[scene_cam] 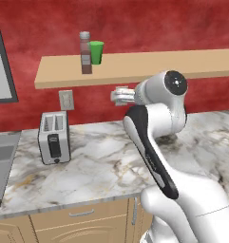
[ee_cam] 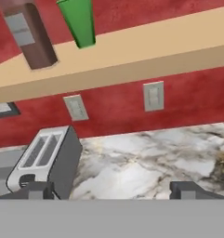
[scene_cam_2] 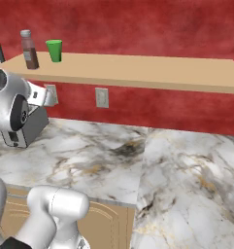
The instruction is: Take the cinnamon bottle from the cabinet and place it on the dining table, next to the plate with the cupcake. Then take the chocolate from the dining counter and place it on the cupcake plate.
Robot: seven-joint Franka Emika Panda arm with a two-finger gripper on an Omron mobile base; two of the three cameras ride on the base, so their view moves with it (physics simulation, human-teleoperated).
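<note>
A wooden shelf [scene_cam: 149,66] carries the cinnamon bottle [scene_cam: 85,53] beside a green cup [scene_cam: 96,51]

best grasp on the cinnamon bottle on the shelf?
Grip the cinnamon bottle around its mid-body, near the label, probably coming level from the open front of the wooden shelf. It stands upright and slim; the green cup sits close beside, so keep fingers clear.

Cinnamon bottle [scene_cam: 85,53]: one, upright on the wooden shelf [scene_cam: 135,66].
Green cup [scene_cam: 96,52]: one, just beside the bottle.
Shelf: one.
Toaster [scene_cam: 54,137]: one (two slots on top).
Wall outlets: two, the first [ee_cam: 153,96] and the second [ee_cam: 75,107], both under the shelf.
Marble bench [scene_cam: 92,161]: one.
Cabinet handles below the bench [scene_cam: 81,213]: two seen in the left base view.
</note>
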